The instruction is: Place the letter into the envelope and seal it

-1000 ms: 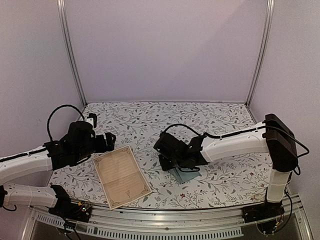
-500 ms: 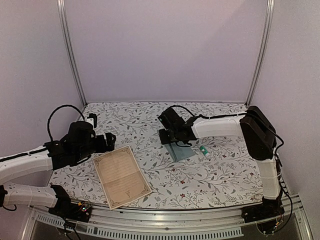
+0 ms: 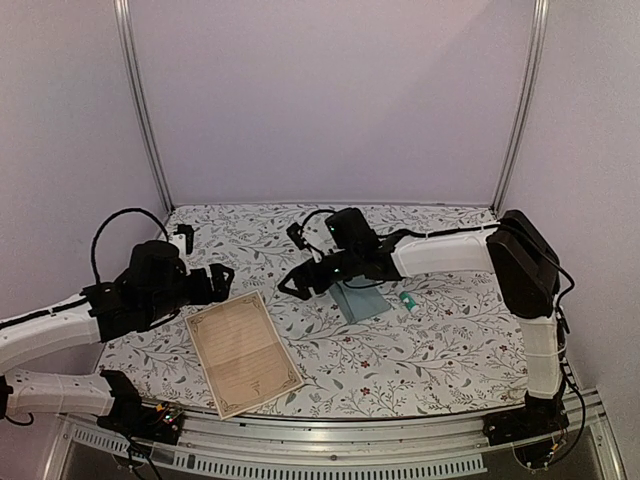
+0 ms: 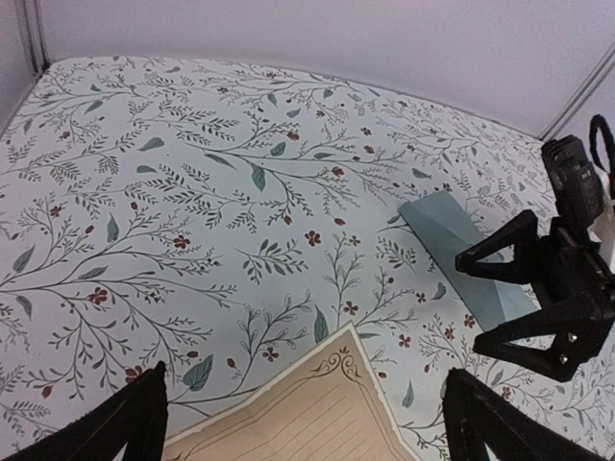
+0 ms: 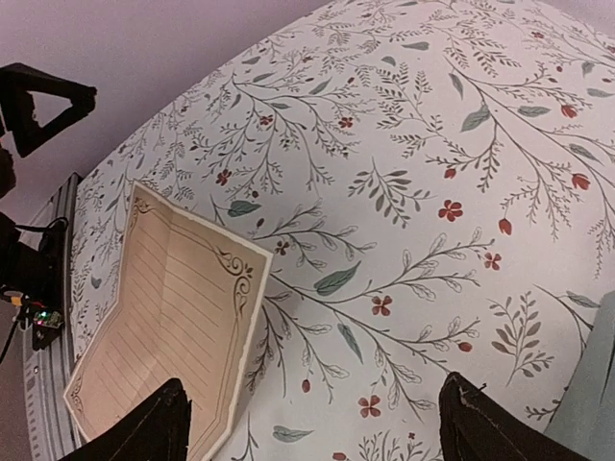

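The cream letter (image 3: 243,352) with its dark ornate border lies flat near the front left of the table; one corner (image 4: 327,403) shows between my left fingers. The teal envelope (image 3: 362,300) lies flat at mid-table, apart from the letter. My left gripper (image 3: 222,279) hovers open just behind the letter's far corner, holding nothing (image 4: 307,424). My right gripper (image 3: 295,275) points left, open and empty, just left of the envelope (image 4: 461,250). In its wrist view the right gripper (image 5: 312,423) looks at the letter (image 5: 163,307), and the envelope's edge (image 5: 591,403) is at the right.
A small white-and-teal glue stick (image 3: 407,300) lies just right of the envelope. The floral tablecloth (image 3: 430,350) covers the table. Walls and metal posts (image 3: 140,110) close the back and sides, and a metal rail (image 3: 350,440) runs along the front edge.
My right gripper was shut low over the envelope. It has opened, lifted off and swung left. The envelope now lies farther back, and the glue stick shows. The left arm barely moved.
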Controlling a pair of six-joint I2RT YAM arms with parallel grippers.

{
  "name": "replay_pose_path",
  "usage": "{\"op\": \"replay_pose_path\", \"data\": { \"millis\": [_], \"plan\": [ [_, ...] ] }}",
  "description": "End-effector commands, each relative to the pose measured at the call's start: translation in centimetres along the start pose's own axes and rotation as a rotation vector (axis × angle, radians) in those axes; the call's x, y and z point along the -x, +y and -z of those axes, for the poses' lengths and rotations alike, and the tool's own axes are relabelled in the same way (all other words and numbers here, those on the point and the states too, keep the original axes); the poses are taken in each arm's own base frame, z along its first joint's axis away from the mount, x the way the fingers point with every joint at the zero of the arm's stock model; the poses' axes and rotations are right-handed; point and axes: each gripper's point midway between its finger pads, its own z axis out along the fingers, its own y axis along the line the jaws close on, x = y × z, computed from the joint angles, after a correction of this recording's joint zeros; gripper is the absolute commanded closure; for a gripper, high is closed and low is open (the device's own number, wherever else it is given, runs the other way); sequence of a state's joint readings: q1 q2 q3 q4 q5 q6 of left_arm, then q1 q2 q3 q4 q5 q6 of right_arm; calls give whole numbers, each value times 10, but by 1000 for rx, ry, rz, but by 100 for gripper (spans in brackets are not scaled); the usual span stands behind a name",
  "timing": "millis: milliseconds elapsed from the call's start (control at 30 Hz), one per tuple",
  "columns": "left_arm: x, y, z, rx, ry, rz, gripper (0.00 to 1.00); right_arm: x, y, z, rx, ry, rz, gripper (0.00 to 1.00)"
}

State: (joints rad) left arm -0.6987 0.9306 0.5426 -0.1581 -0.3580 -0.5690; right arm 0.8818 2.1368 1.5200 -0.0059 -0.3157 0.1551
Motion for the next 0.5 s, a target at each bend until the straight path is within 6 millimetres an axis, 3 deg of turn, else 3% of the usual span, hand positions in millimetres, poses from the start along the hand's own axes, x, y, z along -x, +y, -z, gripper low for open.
{"op": "replay_pose_path", "data": {
  "millis": [0,133,267,467],
  "plan": [
    [3,-12,6,-71,-14,-4,0,23,50,7,296,-61,148,11],
    [5,-15,10,-94,-20,0,0,19,41,-18,309,-35,133,10],
    [5,-16,11,-104,-21,0,0,20,38,-34,359,-29,99,9],
    [5,-18,12,-114,-22,1,0,7,37,-53,416,2,61,11]
  ]
}}
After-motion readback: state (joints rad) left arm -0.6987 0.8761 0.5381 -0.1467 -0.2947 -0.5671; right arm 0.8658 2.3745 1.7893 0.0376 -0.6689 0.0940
